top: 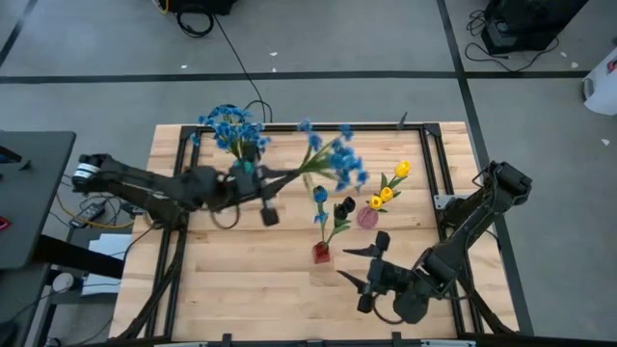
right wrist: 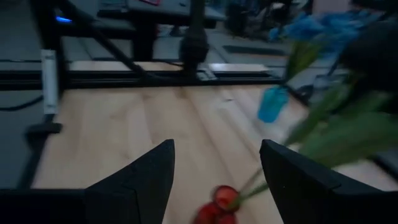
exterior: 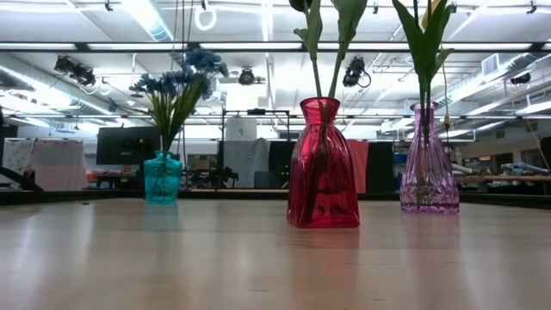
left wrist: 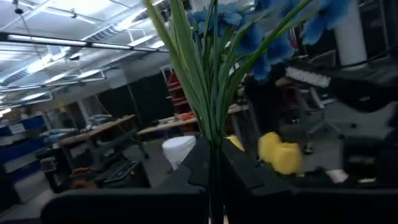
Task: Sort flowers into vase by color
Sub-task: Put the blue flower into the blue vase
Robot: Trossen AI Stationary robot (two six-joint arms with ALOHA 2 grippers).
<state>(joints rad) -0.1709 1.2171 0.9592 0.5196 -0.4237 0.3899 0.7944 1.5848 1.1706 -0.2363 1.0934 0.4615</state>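
My left gripper (top: 279, 178) (left wrist: 214, 171) hovers over the table's middle, just right of the teal vase (top: 247, 166) (exterior: 163, 177), shut on a spray of blue flowers (top: 337, 160). The teal vase holds more blue blossoms (top: 229, 125). The red vase (top: 321, 253) (exterior: 323, 172) carries dark tulips. Yellow tulips (top: 388, 189) (left wrist: 280, 152) stand in the purple vase (top: 367, 218) (exterior: 428, 168). My right gripper (top: 350, 267) (right wrist: 214, 168) waits open near the table's front, right of the red vase (right wrist: 217, 213). My left gripper pinches the blue spray's green stems (left wrist: 213, 140) low down, between its two fingers. The fingers reach level from the table's left, roughly in line with the stems. The spray is lifted clear and lies nearly level, blossoms (left wrist: 249, 31) pointing toward the table's right.
A dark frame (top: 424, 145) runs along the table's far and right sides. Bare wood (top: 231, 280) lies in the near left part. The red and purple vases stand close together between the two grippers.
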